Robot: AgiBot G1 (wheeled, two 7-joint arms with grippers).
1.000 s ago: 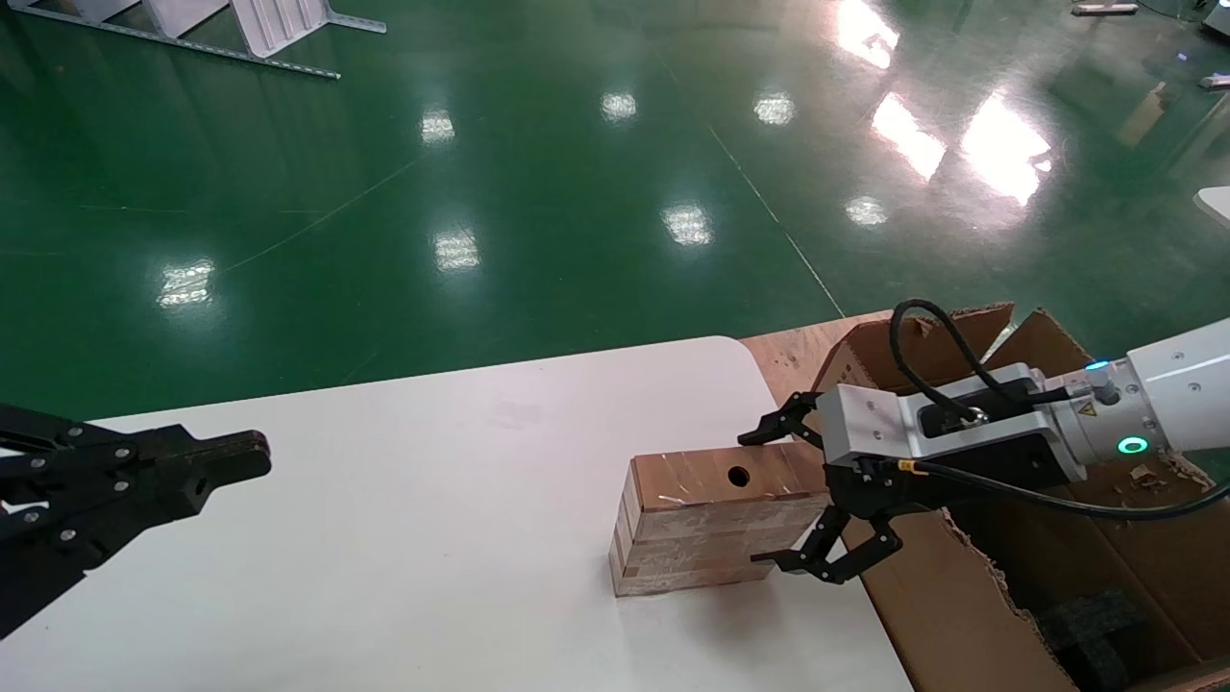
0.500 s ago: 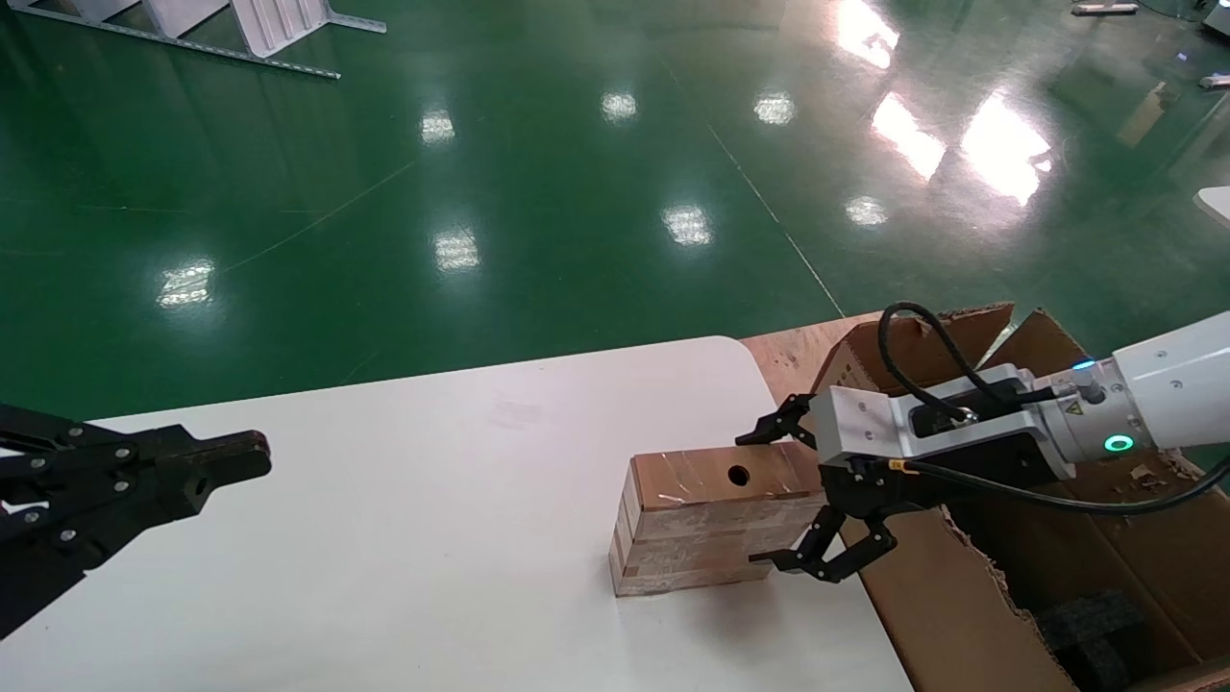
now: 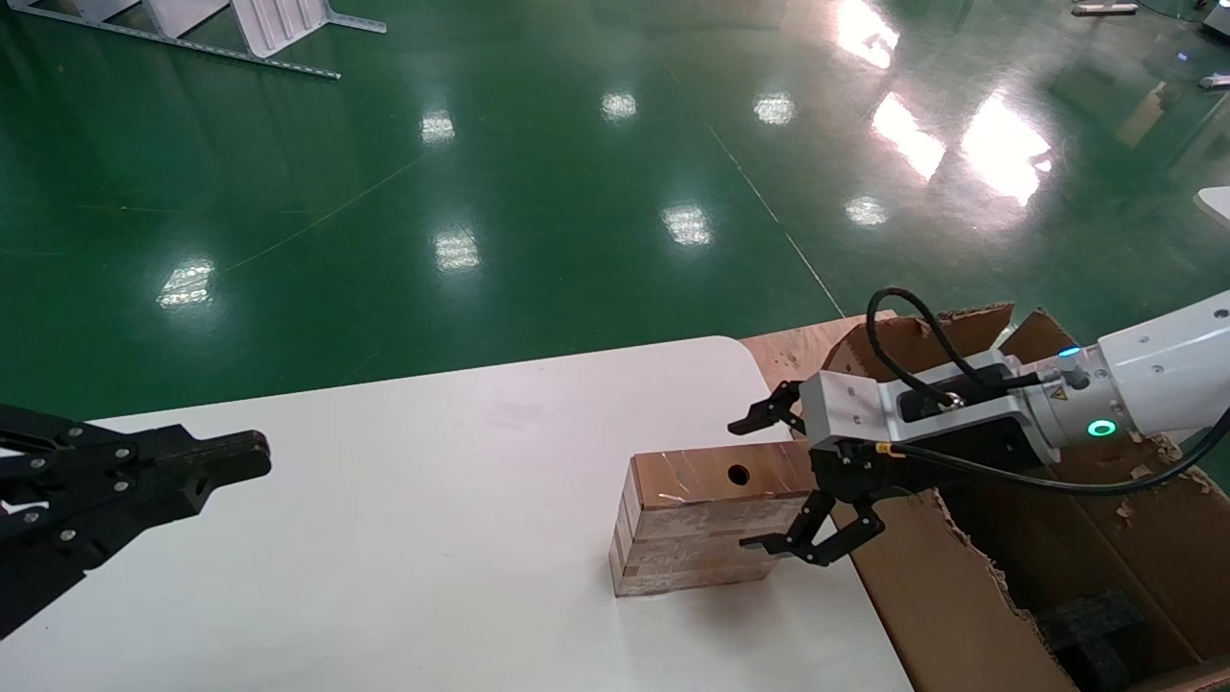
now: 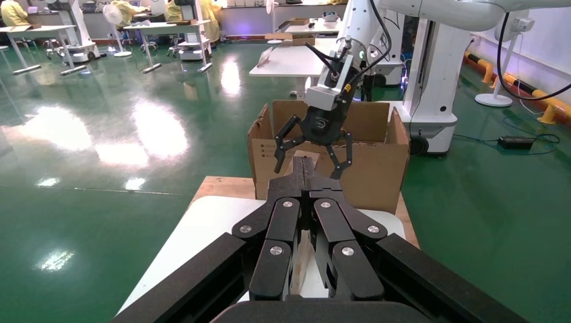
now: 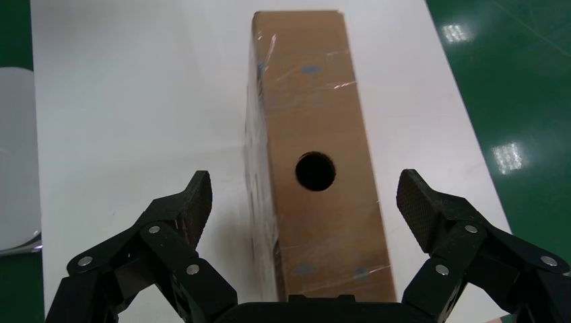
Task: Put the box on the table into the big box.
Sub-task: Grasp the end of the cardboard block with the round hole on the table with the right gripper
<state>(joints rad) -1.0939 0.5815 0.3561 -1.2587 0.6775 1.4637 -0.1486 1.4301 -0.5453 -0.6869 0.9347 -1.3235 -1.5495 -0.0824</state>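
Observation:
The small brown box (image 3: 706,519) with a round hole and tape lies on the white table (image 3: 404,538) near its right edge; it also shows in the right wrist view (image 5: 316,155). My right gripper (image 3: 754,485) is open and straddles the box's right end, one finger on the far side and one on the near side, apart from its faces (image 5: 306,202). The big box (image 3: 1009,577), an open torn carton, stands just right of the table. My left gripper (image 3: 240,461) is shut and empty above the table's left side (image 4: 304,168).
Black foam blocks (image 3: 1095,620) lie inside the big box. A wooden pallet (image 3: 793,351) shows under the carton. The green floor lies beyond the table's far edge. In the left wrist view the carton (image 4: 377,168) faces me across the table.
My right gripper has barely moved, its open fingers still over the box's right end. The box and the left arm have not moved.

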